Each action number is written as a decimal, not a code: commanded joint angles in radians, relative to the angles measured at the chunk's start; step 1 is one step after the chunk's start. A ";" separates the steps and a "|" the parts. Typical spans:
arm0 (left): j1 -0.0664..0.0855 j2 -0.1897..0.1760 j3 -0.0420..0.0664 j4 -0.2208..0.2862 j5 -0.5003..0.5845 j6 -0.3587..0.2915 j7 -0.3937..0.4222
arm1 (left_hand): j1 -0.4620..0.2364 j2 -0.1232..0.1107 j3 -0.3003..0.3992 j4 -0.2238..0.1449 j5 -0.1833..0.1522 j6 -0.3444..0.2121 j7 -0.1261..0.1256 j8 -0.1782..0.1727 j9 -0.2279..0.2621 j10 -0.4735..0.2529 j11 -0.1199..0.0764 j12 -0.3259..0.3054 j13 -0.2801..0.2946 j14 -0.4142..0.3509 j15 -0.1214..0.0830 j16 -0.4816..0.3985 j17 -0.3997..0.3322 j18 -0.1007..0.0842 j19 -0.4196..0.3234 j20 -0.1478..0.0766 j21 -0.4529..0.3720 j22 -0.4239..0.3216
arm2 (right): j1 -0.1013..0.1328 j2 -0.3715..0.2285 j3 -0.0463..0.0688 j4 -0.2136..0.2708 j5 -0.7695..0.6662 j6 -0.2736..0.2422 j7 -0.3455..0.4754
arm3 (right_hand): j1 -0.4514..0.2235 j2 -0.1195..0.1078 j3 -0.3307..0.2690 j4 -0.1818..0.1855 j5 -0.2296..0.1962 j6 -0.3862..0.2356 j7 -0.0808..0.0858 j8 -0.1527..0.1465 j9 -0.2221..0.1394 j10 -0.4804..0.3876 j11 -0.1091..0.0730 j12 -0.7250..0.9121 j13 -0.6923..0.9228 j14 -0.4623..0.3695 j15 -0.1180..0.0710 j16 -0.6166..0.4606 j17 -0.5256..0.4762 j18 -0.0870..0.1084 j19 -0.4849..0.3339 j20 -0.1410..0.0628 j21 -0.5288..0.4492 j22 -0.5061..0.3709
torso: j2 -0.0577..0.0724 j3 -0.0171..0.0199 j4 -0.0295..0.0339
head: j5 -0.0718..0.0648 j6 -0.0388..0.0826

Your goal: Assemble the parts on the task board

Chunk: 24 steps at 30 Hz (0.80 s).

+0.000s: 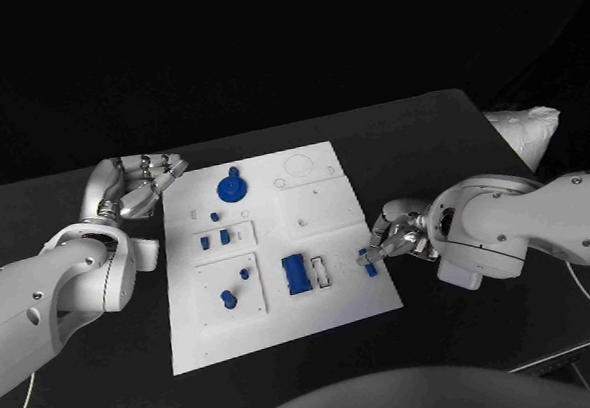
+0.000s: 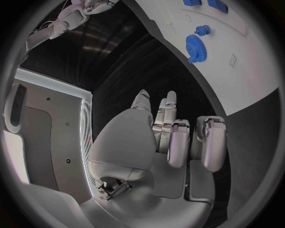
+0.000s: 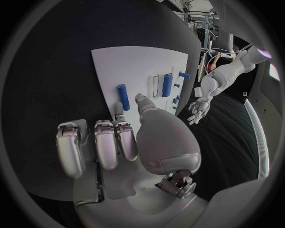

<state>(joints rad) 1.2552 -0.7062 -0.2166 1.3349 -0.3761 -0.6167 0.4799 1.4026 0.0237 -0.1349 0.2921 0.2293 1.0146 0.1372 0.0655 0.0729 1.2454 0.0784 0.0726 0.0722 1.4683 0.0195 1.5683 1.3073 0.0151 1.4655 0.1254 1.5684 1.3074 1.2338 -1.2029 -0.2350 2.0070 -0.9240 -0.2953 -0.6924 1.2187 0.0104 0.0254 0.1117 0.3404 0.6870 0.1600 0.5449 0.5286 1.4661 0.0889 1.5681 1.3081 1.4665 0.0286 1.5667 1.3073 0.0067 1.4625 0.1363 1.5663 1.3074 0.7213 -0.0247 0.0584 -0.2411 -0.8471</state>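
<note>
While the right hand (image 1: 391,237) rests at the white board's (image 1: 332,320) 3 o'clock edge, fingers curled beside a small blue peg (image 1: 371,268), you cannot tell whether it grips; a nudge could roll the peg off; the left hand (image 1: 141,186), at 10 o'clock, holds nothing, fingers together.

Dim, dark surroundings (wrist views bend strongly at edges).
</note>
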 commanded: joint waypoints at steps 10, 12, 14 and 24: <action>0.000 -0.002 0.001 0.004 -0.005 0.015 0.006 | 0.001 0.013 -0.006 0.000 0.006 0.005 0.002 0.002 -0.001 0.002 -0.001 -0.004 -0.001 0.102 -0.006 0.003 0.263 -0.015 0.105 -0.004 0.002 0.263 | -0.016 0.044 -0.002 -0.027 -0.131 0.056 -0.112 | -0.025 0.017 0.017 0.010 -0.006 0.006 -0.008 0.032 0.020 0.105 -0.006 0.003 0.263 0.104 -0.005 0.004 0.263 -0.007 0.108 -0.001 0.004 0.263 | 0.000 -0.0002 -0.0017 | 0.001 -0.001; 0.000 -0.003 0.001 0.005 -0.005 0.015 0.006 | 0.001 0.013 -0.006 0.000 0.006 0.005 0.002 0.002 -0.001 0.002 -0.001 -0.004 -0.001 0.102 -0.006 0.003 0.263 -0.015 0.105 -0.004 0.002 0.263 | -0.019 0.047 -0.002 -0.031 -0.141 0.066 -0.114 | -0.027 0.019 0.019 0.011 -0.005 0.007 -0.009 0.036 0.023 0.105 -0.007 0.003 0.263 0.104 -0.006 0.004 0.263 -0.007 0.108 -0.002 0.004 0.263 | 0.001 -0.0003 -0.0013 | 0.001 -0.002; 0.000 -0.003 0.001 0.005 -0.005 0.015 0.005 | 0.001 0.013 -0.006 0.000 0.006 0.005 0.002 0.002 -0.001 0.002 -0.001 -0.004 -0.001 0.102 -0.006 0.003 0.263 -0.015 0.105 -0.004 0.002 0.263 | -0.021 0.048 -0.002 -0.032 -0.150 0.074 -0.116 | -0.027 0.019 0.020 0.010 -0.005 0.007 -0.010 0.038 0.025 0.105 -0.008 0.003 0.263 0.104 -0.006 0.004 0.263 -0.007 0.108 -0.002 0.004 0.263 | 0.001 0.0000 -0.0006 | 0.001 0.000; 0.000 -0.005 0.000 0.005 -0.005 0.015 0.005 | 0.001 0.013 -0.006 0.000 0.006 0.005 0.002 0.002 -0.001 0.002 -0.001 -0.004 -0.001 0.102 -0.006 0.003 0.263 -0.015 0.105 -0.004 0.002 0.263 | -0.026 0.054 -0.002 -0.030 -0.187 0.107 -0.122 | -0.002 0.000 0.037 -0.024 -0.017 -0.004 -0.015 0.056 0.045 0.105 -0.013 0.003 0.263 0.104 -0.013 0.004 0.263 -0.007 0.108 -0.009 0.004 0.263 | 0.000 0.0006 -0.0004 | 0.003 0.001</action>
<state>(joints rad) 1.2550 -0.7123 -0.2167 1.3369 -0.3766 -0.6155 0.4797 1.4025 0.0236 -0.1348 0.2921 0.2293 1.0146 0.1372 0.0655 0.0729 1.2454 0.0784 0.0726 0.0722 1.4683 0.0195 1.5683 1.3073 0.0150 1.4655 0.1254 1.5683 1.3074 1.2179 -1.1520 -0.2287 1.9783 -1.0753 -0.2518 -0.6879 1.2144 0.0148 0.0629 0.0935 0.3271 0.6899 0.1462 0.5986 0.6550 1.4662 0.0813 1.5680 1.3081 1.4666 0.0209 1.5667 1.3081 0.0067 1.4665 0.1323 1.5663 1.3073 0.7216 -0.0244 0.0578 -0.2386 -0.8465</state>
